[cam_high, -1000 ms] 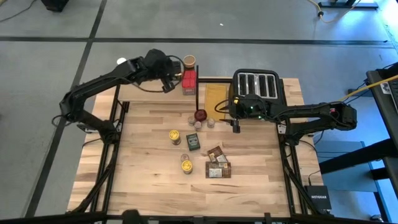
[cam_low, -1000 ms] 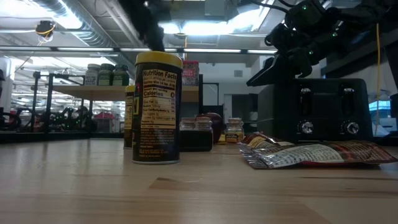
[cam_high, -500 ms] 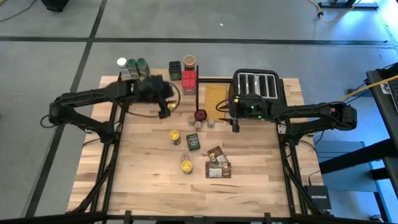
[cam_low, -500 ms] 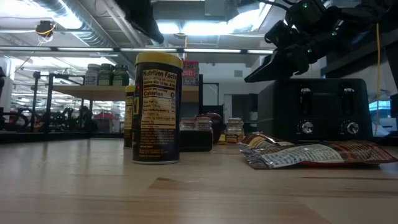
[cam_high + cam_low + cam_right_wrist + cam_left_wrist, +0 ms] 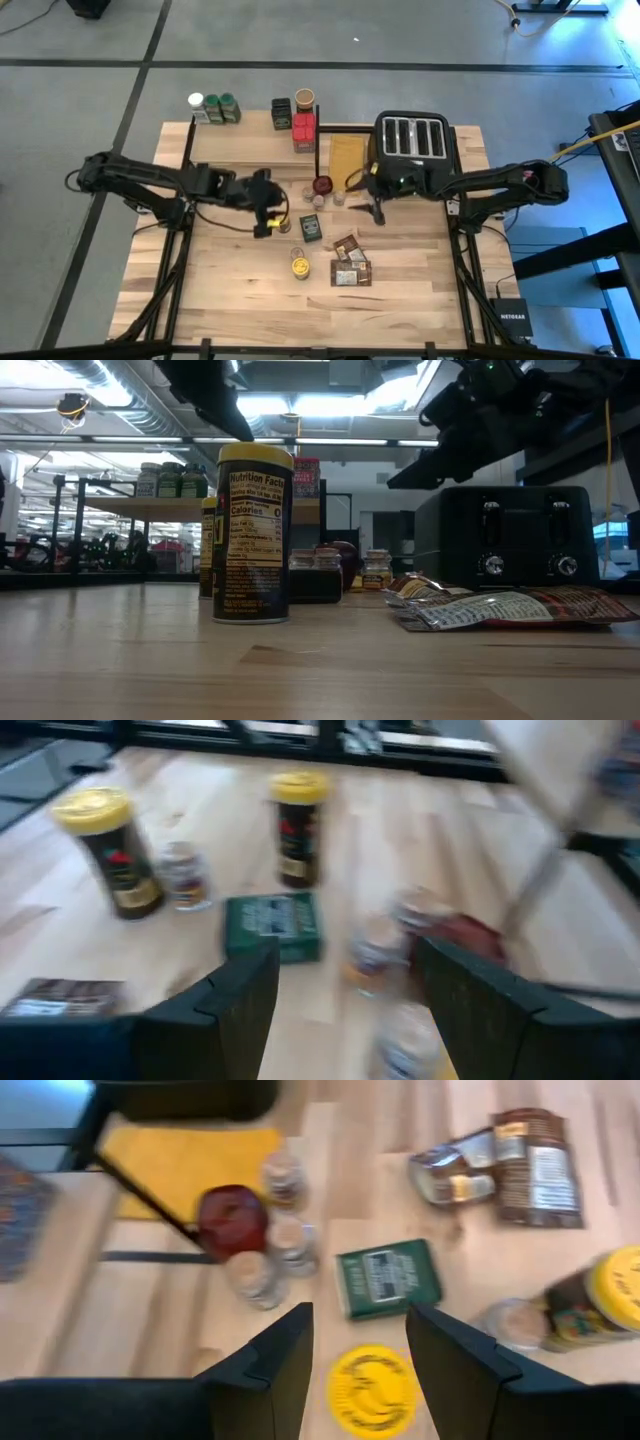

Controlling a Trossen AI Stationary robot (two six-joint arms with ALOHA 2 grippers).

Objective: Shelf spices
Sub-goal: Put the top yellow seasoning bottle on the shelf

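The shelf (image 5: 250, 140), a light-wood plank at the table's far left, carries several spices (image 5: 215, 107) and red boxes (image 5: 304, 131). On the tabletop stand a yellow-lidded jar (image 5: 372, 1390), a green tin (image 5: 311, 227), a second yellow-lidded jar (image 5: 300, 266), brown packets (image 5: 350, 265) and small jars (image 5: 340, 197). My left gripper (image 5: 268, 215) hangs open above the first yellow-lidded jar, its fingers (image 5: 290, 1365) on either side of the lid, well clear of it. My right gripper (image 5: 378, 210) hangs open in front of the toaster, above the small jars.
A black toaster (image 5: 413, 140) stands at the far right, with a tan-yellow board (image 5: 347, 155) beside it. A dark red knob-like object (image 5: 322, 184) sits among the small jars. Bare tabletop (image 5: 230, 290) lies toward the near left.
My left gripper has swung from the red boxes on the shelf toward the table's near edge and down, and now hangs over the yellow-lidded jar; its opening is unchanged. My right gripper has tipped slightly, staying in front of the toaster. No spice has moved.
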